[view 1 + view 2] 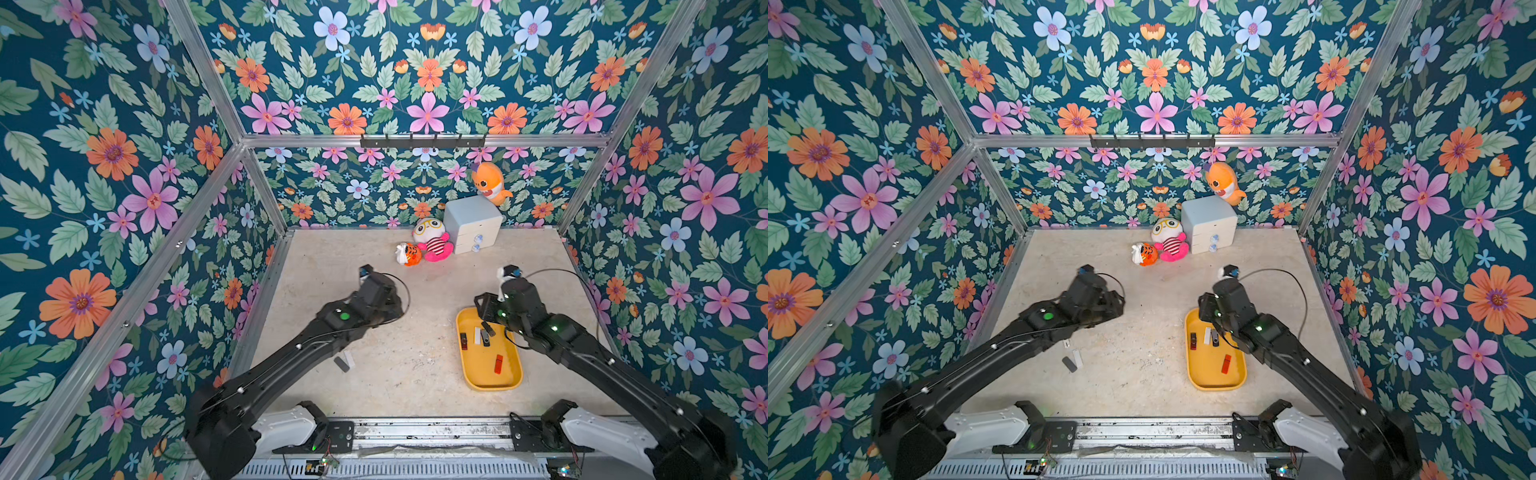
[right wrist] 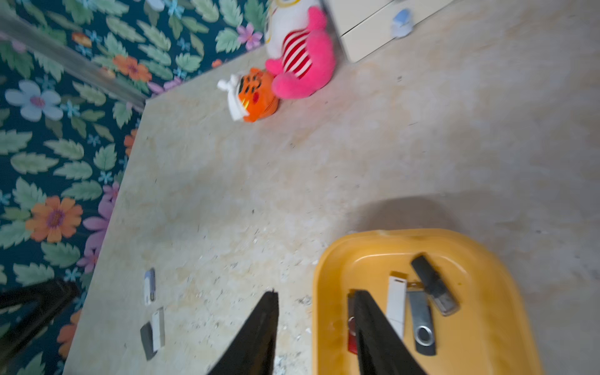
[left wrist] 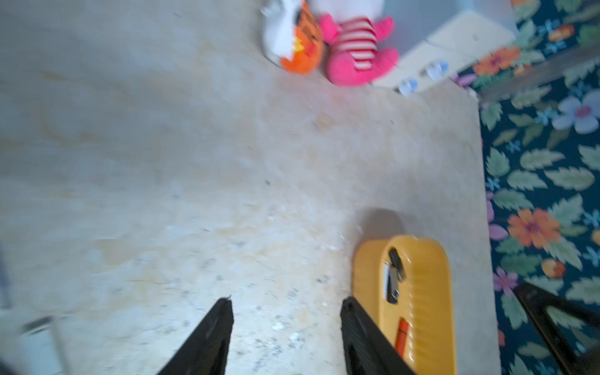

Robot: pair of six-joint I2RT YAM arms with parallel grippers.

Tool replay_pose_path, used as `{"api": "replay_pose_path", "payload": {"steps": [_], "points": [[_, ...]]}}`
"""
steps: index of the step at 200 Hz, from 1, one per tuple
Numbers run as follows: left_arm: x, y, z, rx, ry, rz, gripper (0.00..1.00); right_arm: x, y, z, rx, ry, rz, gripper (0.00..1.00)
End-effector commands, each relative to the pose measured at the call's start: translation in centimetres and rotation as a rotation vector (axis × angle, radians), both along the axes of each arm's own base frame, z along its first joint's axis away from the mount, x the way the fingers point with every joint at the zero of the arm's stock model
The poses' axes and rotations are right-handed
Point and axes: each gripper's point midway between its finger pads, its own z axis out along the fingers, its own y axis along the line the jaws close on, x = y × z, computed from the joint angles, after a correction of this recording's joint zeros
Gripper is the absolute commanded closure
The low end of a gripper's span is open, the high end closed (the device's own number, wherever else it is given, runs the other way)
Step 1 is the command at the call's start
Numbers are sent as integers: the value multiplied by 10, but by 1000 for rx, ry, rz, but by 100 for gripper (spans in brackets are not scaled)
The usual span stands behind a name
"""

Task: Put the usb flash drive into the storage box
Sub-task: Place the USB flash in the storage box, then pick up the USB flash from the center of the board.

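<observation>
Basewards of the parted, empty left gripper (image 3: pixel 285 302), the nearer one: slim grey and white plastic flash drives (image 1: pixel 1069 364), lying roughly fore-and-aft, outside the mustard-yellow oblong plastic tray (image 1: pixel 478 368).

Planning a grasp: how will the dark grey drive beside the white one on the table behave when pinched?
The dark grey drive looks small and flat: probably stiff, light, unlikely to roll. It lies against the white drive, so pinching may shift both.
</observation>
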Motion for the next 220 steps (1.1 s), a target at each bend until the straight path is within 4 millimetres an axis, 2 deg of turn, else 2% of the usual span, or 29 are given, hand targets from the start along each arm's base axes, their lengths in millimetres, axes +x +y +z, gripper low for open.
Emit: {"api": "replay_pose_path", "payload": {"steps": [1,11,17,35,37,55,74,103,156,220], "points": [[-17,67,-14,147,66,38,39,-4,58,-3,-82,0,103,54],[-19,92,-14,180,76,76,39,-10,92,-8,-110,12,167,52],[-20,105,-14,196,79,98,39,-13,109,-19,-135,31,200,51],[-19,131,-11,215,82,132,38,-29,163,-37,-161,60,297,49],[-19,133,-10,217,82,136,38,-31,168,-48,-181,77,309,49],[-15,154,-11,232,87,169,38,-48,205,-68,-233,90,384,47],[-11,167,-14,220,105,186,38,-65,232,-86,-260,109,450,45],[0,174,-12,228,75,200,38,-87,255,-104,-293,115,536,43],[5,176,-24,214,45,226,38,-115,277,-126,-324,140,645,43],[4,178,-25,213,32,240,38,-117,316,-137,-333,144,692,43]]}}
